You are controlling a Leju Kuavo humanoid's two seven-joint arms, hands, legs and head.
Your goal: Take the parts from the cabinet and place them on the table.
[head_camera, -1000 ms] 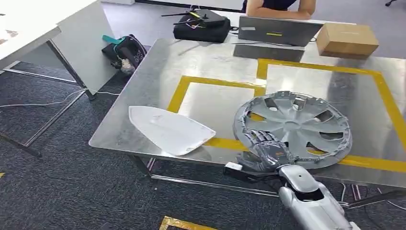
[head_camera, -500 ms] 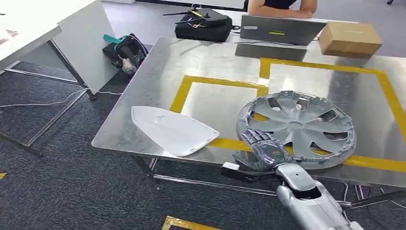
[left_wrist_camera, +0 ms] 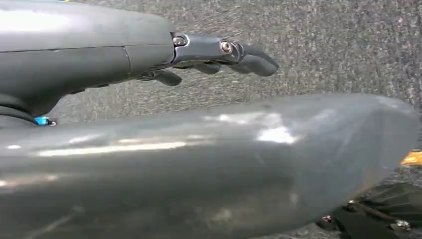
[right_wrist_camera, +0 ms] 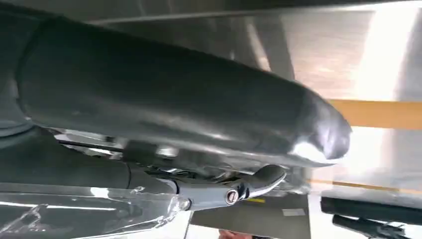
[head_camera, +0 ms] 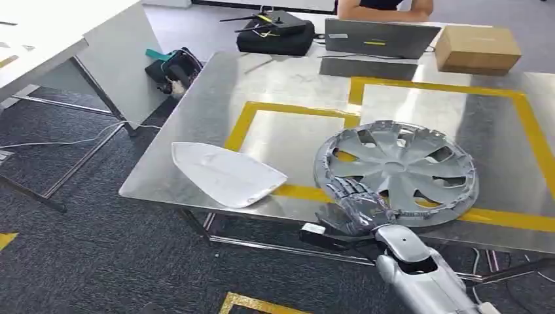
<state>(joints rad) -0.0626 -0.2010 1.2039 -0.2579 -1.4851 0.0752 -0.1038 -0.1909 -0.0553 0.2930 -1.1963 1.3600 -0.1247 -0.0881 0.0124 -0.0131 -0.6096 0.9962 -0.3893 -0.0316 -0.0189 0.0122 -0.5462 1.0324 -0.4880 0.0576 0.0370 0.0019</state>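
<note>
- The tabletop (head_camera: 216, 111) is the largest thing in sight — a brushed, reflective metal sheet on a thin frame, marked with yellow tape (head_camera: 291, 111) in rectangular outlines; dark carpet lies below its near edge.
- The wheel cover (head_camera: 397, 171) lies flat on the near right part of the tabletop, across the near tape line. It is a round, grey plastic disc with curved spokes, open slots and a raised hub; being round, it has no long axis to line up with.
- The white panel (head_camera: 226, 174) lies flat at the near left edge, well apart from the wheel cover. It looks like thin, smooth plastic, pointed at its left end and broad at the right — its long axis runs left to right, slightly skewed.
- The right hand (head_camera: 357, 204) sits at the wheel cover's near left rim, fingers laid up over the rim and spokes. Whether it grips the rim or merely rests on it I cannot tell. The wheel cover lies directly ahead of and to the right of this hand, so any withdrawal is toward the near edge.
- The left hand (left_wrist_camera: 219, 57) hangs over carpet, fingers loosely extended, holding nothing.
- At the far edge sit a cardboard box (head_camera: 476, 49), a laptop (head_camera: 381, 38) and a black bag (head_camera: 275, 38).
</note>
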